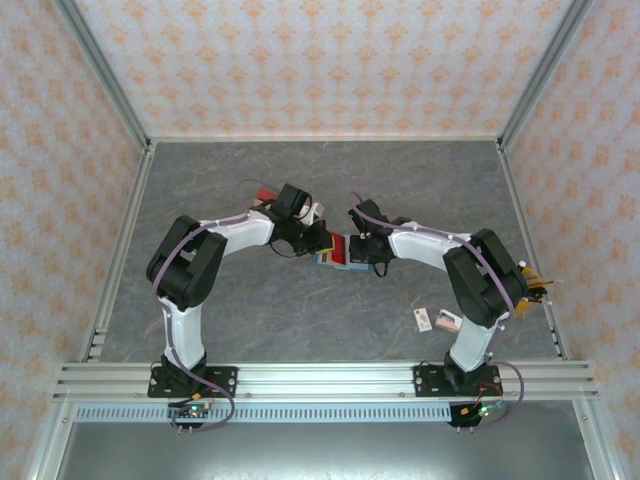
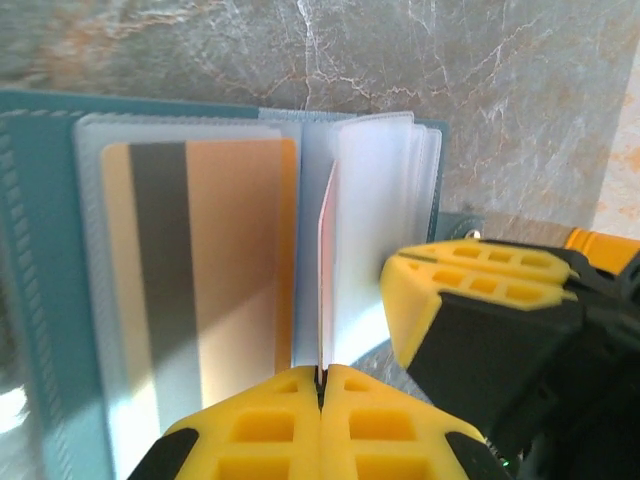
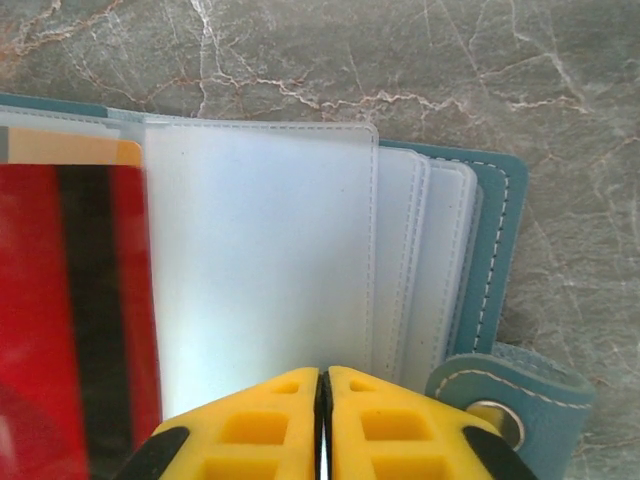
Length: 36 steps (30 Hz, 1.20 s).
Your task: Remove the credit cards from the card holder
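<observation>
while the card holder (image 2: 35, 250) lies open on the table (image 2: 450, 60), the left gripper (image 2: 321, 385) presses its fingers together on the near edge of the red card (image 2: 326, 280), upright among the sleeves (image 2: 385, 200); the right gripper (image 3: 322, 385) pinches a clear sleeve (image 3: 260, 260) by its near edge.

No legible text, numbers, brands. Red card (image 3: 40, 320), orange card (image 2: 235, 260) in card holder (image 3: 495, 230): plain stripes only. White tag (image 1: 423, 319), near right: mark unreadable.
</observation>
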Tool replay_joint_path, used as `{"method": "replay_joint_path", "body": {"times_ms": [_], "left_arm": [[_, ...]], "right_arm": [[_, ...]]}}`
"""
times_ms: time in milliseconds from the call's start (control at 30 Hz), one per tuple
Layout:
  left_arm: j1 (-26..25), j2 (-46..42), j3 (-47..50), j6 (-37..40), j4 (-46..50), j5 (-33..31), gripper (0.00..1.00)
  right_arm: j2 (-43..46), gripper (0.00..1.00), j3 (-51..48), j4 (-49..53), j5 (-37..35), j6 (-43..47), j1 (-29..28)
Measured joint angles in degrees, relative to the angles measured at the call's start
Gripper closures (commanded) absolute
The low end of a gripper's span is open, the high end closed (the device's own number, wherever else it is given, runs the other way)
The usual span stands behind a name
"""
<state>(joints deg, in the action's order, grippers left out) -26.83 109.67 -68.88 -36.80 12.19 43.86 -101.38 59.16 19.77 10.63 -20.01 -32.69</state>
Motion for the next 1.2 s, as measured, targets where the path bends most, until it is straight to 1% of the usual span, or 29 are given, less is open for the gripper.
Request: {"method": "replay_joint_path", "body": {"times_ms": [133, 233, 367, 433, 500, 600, 700, 867, 967, 1067, 1200], "left_arm": [[0.0, -5.9, 0.0, 2.6, 6.2, -4.8, 1.0], [0.0, -10.3, 0.0, 3.8, 10.6, -8.9, 1.0], [0.0, -15.1, -0.7, 4.2, 16.8, -15.9, 1.0], [0.0, -16.6, -1.7, 4.0, 19.8, -20.3, 1.0], [0.1, -17.9, -3.2, 3.2, 22.9, -25.4, 1.0], [0.4, -19.9, -3.8, 0.1, 24.8, -32.4, 1.0], [0.6, -21.4, -3.8, -4.0, 25.0, -37.8, 1.0], [0.6, -21.1, -4.2, -12.0, 26.4, -46.1, 1.0], [0.9, -18.3, -7.1, -16.0, 27.7, -49.8, 1.0], [2.1, -14.2, -10.8, -19.5, 27.8, -50.7, 1.0], [4.4, -10.0, -13.1, -24.6, 27.6, -50.5, 1.0]], "right_arm": [[1.2, 0.8, -1.5, -1.6, 2.3, 0.1, 0.3], [3.3, 0.72, -3.7, -2.9, 3.7, 0.3, 0.3], [8.8, 0.56, -8.1, -5.9, 5.1, 0.2, 0.3], [12.0, 0.49, -10.1, -7.6, 5.3, 0.2, 0.3], [15.3, 0.41, -11.6, -9.2, 5.3, 0.1, 0.3], [19.0, 0.28, -13.0, -11.0, 4.4, 0.2, 0.3], [21.9, 0.19, -14.8, -12.9, 2.8, 0.2, 0.3], [23.7, 0.09, -17.2, -14.8, 1.1, -0.3, 0.3], [23.8, 0.08, -18.4, -16.1, 0.7, -0.5, 0.3], [23.8, 0.06, -19.2, -16.9, 0.7, -0.6, 0.3], [23.8, 0.04, -19.5, -17.8, 0.7, -0.6, 0.3]]}}
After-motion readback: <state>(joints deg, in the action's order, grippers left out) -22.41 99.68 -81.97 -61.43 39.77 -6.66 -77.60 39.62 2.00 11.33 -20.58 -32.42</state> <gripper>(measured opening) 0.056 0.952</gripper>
